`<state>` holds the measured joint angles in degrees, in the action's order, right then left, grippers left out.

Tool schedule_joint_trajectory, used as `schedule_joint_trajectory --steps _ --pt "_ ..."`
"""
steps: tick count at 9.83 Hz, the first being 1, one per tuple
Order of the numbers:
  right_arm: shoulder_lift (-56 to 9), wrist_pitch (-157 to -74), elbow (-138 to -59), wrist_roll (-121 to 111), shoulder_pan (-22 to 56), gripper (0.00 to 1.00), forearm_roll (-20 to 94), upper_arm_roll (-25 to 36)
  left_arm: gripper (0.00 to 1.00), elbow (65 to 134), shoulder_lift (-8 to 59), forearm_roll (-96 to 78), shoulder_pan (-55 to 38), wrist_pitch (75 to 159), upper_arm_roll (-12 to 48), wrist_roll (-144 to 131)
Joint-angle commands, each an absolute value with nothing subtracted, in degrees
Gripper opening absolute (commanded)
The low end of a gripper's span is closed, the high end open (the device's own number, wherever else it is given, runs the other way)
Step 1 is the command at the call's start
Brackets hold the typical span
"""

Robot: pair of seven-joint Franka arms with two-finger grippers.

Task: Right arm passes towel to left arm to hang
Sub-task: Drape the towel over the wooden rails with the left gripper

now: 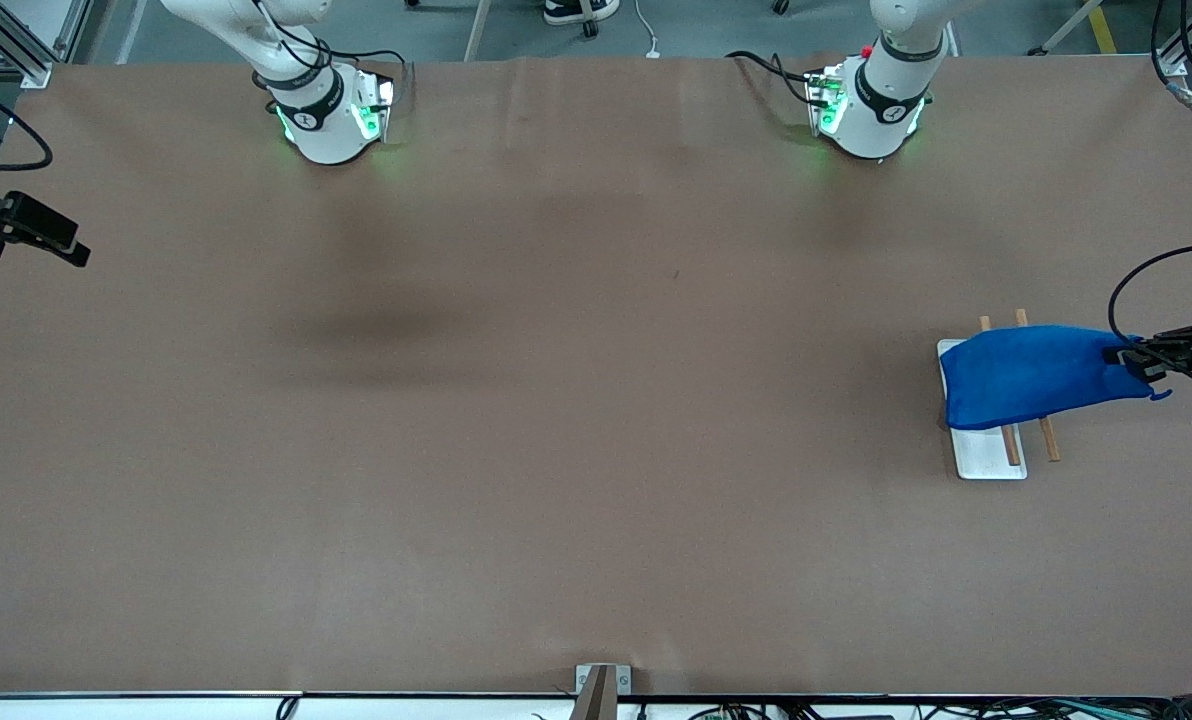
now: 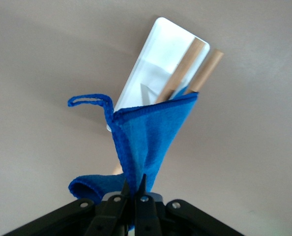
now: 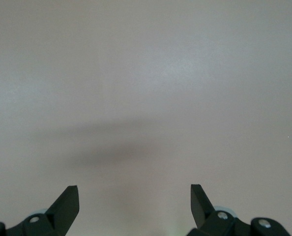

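The left gripper (image 1: 1146, 362), clenched on one edge of the blue towel (image 1: 1031, 375), holds the cloth over a small rack (image 1: 991, 455) of two wooden rails on a white base at the left arm's end of the table (image 1: 556, 400). The hand-over looks complete: the right gripper (image 3: 134, 204) hangs with jaws spread wide and nothing between them over bare tabletop, waiting. The towel drapes across the rails while its corner loop (image 2: 89, 101) dangles free; letting go and pulling clear appear to be all that remains.

Brown table (image 1: 556, 450) under even light; grey floor (image 1: 716, 25) past it.
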<state>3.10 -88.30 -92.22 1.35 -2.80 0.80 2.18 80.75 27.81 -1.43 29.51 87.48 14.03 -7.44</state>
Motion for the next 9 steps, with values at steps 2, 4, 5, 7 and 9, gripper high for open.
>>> schedule_joint_trajectory --steps 2,4,5,7,9 --pt "3.5 -88.2 -92.7 0.9 -2.6 1.00 -0.1 2.3 0.01 79.5 32.2 1.8 32.5 90.9 14.4 0.0" --pt "3.5 -88.3 -92.7 0.9 -2.5 1.00 -0.1 2.3 0.03 79.5 33.0 2.5 33.0 91.9 14.3 1.1" --pt "3.5 -88.3 -92.7 0.9 -2.5 1.00 -0.1 2.3 0.06 79.5 33.8 3.6 33.0 92.6 14.4 1.1" --pt "3.5 -88.5 -92.7 0.8 -2.6 1.00 -0.1 2.3 0.37 79.5 35.1 3.8 33.2 93.8 14.4 1.1" --pt "3.5 -88.5 -92.6 0.4 -2.5 1.00 -0.1 2.3 1.00 79.5 35.1 3.8 33.4 94.0 14.4 1.3"
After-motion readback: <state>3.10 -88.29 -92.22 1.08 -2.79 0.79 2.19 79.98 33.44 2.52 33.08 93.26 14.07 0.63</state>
